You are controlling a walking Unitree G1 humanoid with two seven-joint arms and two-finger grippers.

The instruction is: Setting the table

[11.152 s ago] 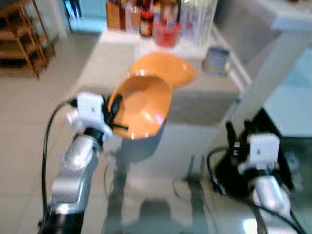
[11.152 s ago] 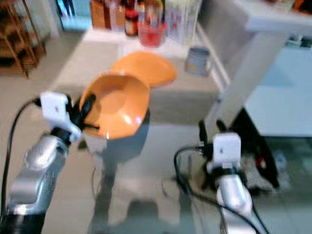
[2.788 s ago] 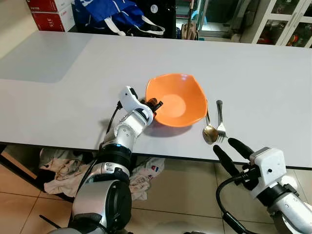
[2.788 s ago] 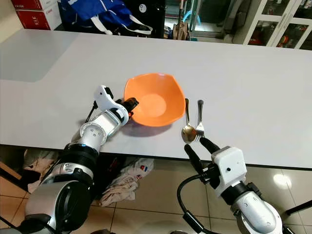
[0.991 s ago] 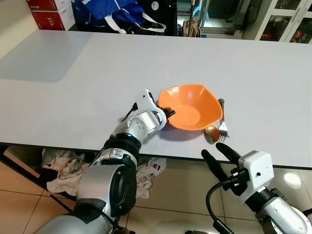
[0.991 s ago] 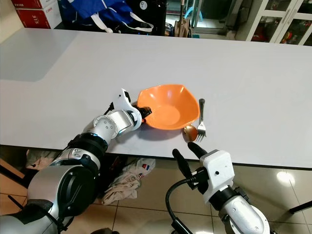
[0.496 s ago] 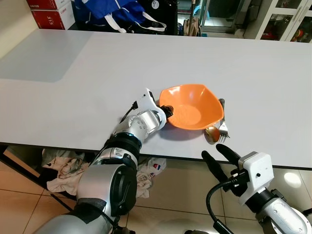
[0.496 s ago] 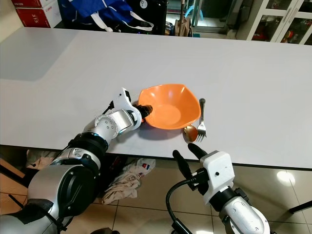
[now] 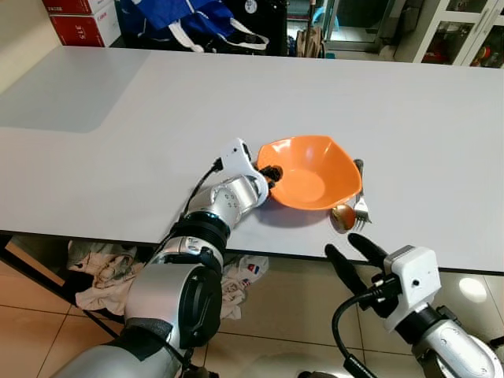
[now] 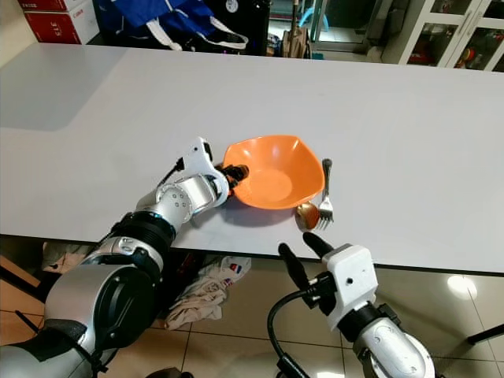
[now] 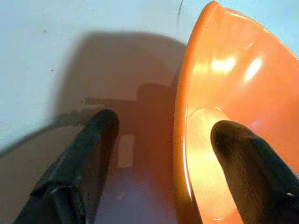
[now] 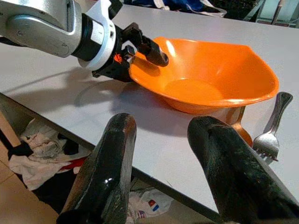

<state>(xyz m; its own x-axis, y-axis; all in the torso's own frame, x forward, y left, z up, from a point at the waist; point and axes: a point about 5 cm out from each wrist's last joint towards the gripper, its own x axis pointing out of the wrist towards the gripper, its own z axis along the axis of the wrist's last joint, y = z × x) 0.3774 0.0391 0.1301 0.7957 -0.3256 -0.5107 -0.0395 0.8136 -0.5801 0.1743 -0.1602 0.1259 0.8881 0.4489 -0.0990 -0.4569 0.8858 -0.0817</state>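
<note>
The bowl point(image 9: 309, 172) now rests on the table point(image 9: 118, 126), touching the spoon point(image 9: 341, 216) and fork point(image 9: 360, 206) on its right. The left gripper point(image 9: 270, 172) has let go, fingers spread astride the bowl's left rim, so placement looks done. The right gripper point(image 9: 350, 253) waits spread at the near edge.

Right gripper point(image 12: 161, 154) is seen with jaws spread, at the near edge of the white worktop point(image 12: 42, 74). Orange bowl point(image 12: 210, 77) is straddled at its rim by left gripper point(image 12: 147, 49). Fork point(image 12: 271, 128) and spoon point(image 12: 238, 130) lie just beside it.
</note>
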